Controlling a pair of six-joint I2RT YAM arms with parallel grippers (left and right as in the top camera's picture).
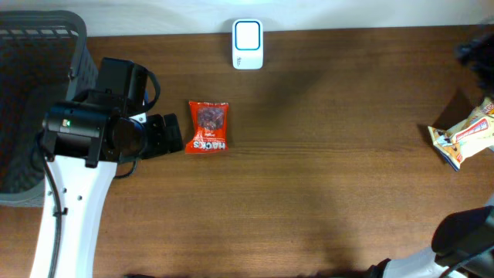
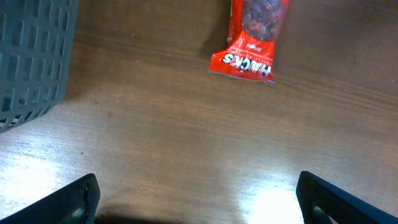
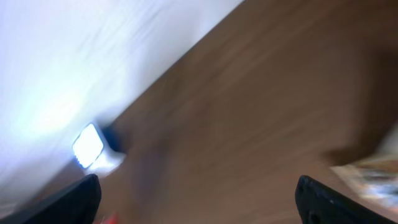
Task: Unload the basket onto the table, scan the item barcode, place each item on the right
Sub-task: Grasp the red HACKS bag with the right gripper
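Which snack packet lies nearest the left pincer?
The red packet, just ahead of the left pincer; the yellow-white packet lies much farther away.

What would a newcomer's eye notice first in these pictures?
A red plastic snack packet lies flat on the brown wooden table, left of centre. A white rectangular scanner stands at the far edge, and a grey plastic basket sits at the left edge.
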